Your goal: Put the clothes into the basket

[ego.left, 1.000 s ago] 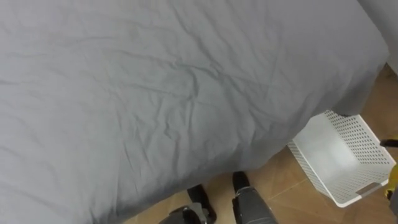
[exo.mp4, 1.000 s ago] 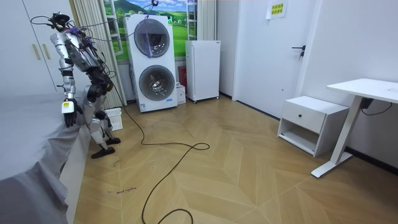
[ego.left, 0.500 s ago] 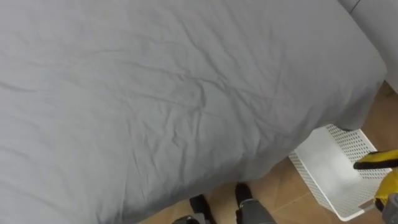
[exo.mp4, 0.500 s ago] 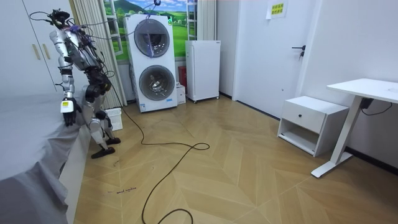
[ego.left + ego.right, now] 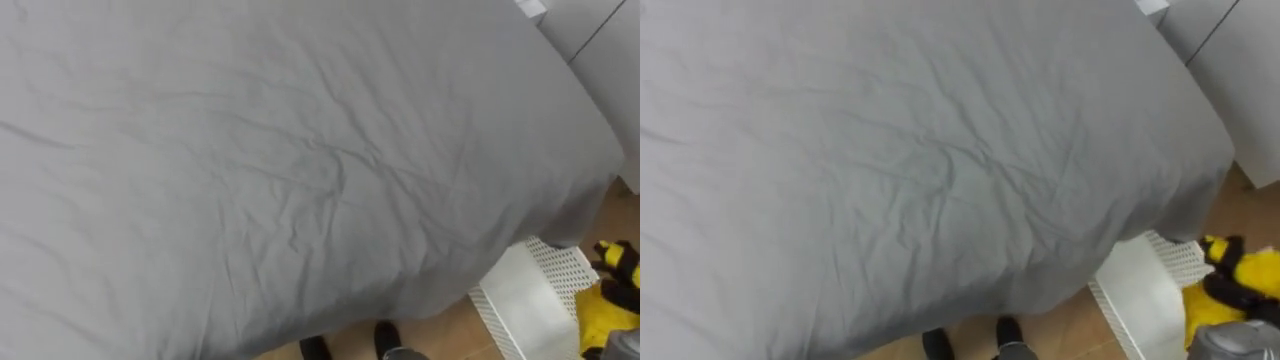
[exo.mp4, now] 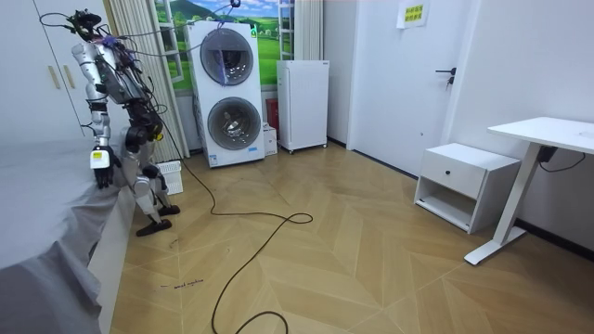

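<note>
A yellow garment (image 5: 606,315) shows at the lower right, and the dark fingers of my right hand (image 5: 624,268) are curled round it. It hangs just above the far right part of the white perforated basket (image 5: 528,298), which stands on the wooden floor beside the bed's corner. In the room view I stand against the side of the bed, and the basket (image 6: 170,176) is by my feet. My left hand (image 6: 101,165) hangs low at the bed's edge.
The bed under a creased grey sheet (image 5: 280,160) lies before me, its cover draping over the side. A white wardrobe front (image 5: 600,40) stands past the bed's corner. Stacked washing machines (image 6: 225,93) stand behind the basket.
The head camera has shifted up over the bed, so the basket now sits lower right. My right hand has come further into view with the yellow garment, above the basket.
</note>
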Controlling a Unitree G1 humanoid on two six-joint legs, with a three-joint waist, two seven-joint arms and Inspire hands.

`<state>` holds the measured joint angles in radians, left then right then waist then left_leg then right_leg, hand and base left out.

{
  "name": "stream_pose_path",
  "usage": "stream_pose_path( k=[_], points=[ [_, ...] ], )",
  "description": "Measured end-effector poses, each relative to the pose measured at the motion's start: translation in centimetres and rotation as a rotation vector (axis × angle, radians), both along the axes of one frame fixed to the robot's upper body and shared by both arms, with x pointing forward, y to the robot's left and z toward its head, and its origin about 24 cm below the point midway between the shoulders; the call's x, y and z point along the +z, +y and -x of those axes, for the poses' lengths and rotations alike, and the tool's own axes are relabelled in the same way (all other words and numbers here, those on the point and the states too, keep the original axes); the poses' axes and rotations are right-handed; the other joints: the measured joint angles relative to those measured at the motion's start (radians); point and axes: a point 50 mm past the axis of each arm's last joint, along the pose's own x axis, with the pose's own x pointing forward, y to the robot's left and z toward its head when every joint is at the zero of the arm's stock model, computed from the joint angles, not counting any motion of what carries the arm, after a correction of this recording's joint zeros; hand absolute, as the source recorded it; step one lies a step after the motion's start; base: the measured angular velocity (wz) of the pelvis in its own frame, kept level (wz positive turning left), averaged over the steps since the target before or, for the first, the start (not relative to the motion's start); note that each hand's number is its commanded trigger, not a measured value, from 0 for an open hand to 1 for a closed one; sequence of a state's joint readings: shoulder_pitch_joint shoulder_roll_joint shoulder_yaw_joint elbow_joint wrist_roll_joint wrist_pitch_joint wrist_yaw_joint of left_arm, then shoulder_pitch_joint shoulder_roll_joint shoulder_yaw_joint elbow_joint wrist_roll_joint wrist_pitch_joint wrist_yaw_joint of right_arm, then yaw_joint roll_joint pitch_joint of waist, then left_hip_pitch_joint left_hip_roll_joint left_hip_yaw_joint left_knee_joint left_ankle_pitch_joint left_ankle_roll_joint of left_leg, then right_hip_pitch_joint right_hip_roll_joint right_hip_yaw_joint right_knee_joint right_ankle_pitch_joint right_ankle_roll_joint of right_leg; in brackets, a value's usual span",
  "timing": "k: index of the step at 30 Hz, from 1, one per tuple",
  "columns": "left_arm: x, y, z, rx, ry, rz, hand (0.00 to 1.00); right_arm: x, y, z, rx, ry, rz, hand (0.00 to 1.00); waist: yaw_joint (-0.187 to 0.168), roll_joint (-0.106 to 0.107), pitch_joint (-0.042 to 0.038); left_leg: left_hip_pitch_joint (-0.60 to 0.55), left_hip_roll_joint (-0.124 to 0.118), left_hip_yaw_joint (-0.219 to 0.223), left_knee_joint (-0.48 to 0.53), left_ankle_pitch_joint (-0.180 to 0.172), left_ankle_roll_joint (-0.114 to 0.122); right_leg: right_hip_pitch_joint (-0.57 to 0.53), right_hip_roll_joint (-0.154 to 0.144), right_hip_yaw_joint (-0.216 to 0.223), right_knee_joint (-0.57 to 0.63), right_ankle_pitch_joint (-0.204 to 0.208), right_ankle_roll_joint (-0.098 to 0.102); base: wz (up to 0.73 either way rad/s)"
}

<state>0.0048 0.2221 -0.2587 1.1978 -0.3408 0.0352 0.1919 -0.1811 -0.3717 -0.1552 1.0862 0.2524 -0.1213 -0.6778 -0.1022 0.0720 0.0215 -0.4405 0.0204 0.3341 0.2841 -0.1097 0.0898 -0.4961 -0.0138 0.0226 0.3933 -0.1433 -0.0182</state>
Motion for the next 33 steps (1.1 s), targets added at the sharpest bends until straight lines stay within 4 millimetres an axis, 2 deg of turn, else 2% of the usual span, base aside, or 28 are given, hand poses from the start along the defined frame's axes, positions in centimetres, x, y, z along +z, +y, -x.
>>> stream_pose_path(
  k=[3,9,17,21,26,30,31,33],
  points=[
    [0.1,0.4,0.0,-0.005,-0.001,0.0,0.0,-0.3,0.3,0.1,0.009,0.004,-0.014,0.0,0.0,-0.008,-0.0004,0.003,-0.002,-0.016,-0.002,0.0,0.0,0.018,0.0,-0.006,-0.021,0.002,0.002,0.14],
    [0.2,0.7,-0.2,-0.013,-0.01,0.007,0.0,-0.6,0.6,0.3,0.007,-0.003,-0.033,0.0,0.004,-0.009,-0.0002,0.016,-0.002,-0.037,-0.013,0.0,0.0,0.064,-0.003,-0.053,-0.066,0.004,0.002,0.18],
    [0.3,0.7,-0.2,-0.031,-0.009,0.0,0.0,-0.7,0.8,0.4,0.015,-0.027,-0.029,0.0,0.021,-0.01,-0.0001,0.048,-0.003,-0.041,-0.028,-0.001,-0.002,0.107,-0.003,-0.062,-0.091,0.003,0.001,0.06],
    [0.3,0.7,-0.1,-0.03,-0.005,-0.001,0.0,-1.0,0.9,1.2,0.016,-0.019,-0.028,0.0,0.023,-0.011,0.0005,0.067,-0.004,-0.047,-0.036,-0.001,-0.002,0.13,-0.005,-0.071,-0.105,0.004,0.001,0.05],
    [0.1,0.8,1.3,-0.024,0.016,-0.003,0.0,-1.9,1.3,3.0,0.026,0.013,-0.05,0.0,0.024,-0.027,0.001,0.147,-0.017,-0.051,-0.084,0.004,-0.009,0.202,-0.011,-0.077,-0.124,-0.003,0.003,0.02],
    [0.0,1.0,2.5,-0.003,0.027,-0.007,0.0,-2.9,1.8,4.1,0.023,0.024,-0.113,0.0,0.023,-0.042,-0.0034,0.201,-0.018,-0.065,-0.091,-0.002,-0.014,0.271,-0.007,-0.085,-0.173,-0.002,0.004,0.07],
    [0.0,1.1,2.8,-0.01,0.028,-0.016,0.0,-3.4,2.4,4.6,0.026,0.035,-0.136,0.0,0.026,-0.049,-0.008,0.217,-0.018,-0.069,-0.097,-0.003,-0.017,0.289,-0.006,-0.096,-0.181,-0.002,0.003,0.18],
    [0.1,1.2,3.2,-0.033,0.036,-0.039,0.0,-4.2,3.5,4.9,0.05,0.046,-0.182,0.0,0.026,-0.056,-0.0099,0.236,-0.019,-0.08,-0.104,-0.004,-0.019,0.318,-0.004,-0.104,-0.197,-0.002,0.002,0.15]
  ],
)
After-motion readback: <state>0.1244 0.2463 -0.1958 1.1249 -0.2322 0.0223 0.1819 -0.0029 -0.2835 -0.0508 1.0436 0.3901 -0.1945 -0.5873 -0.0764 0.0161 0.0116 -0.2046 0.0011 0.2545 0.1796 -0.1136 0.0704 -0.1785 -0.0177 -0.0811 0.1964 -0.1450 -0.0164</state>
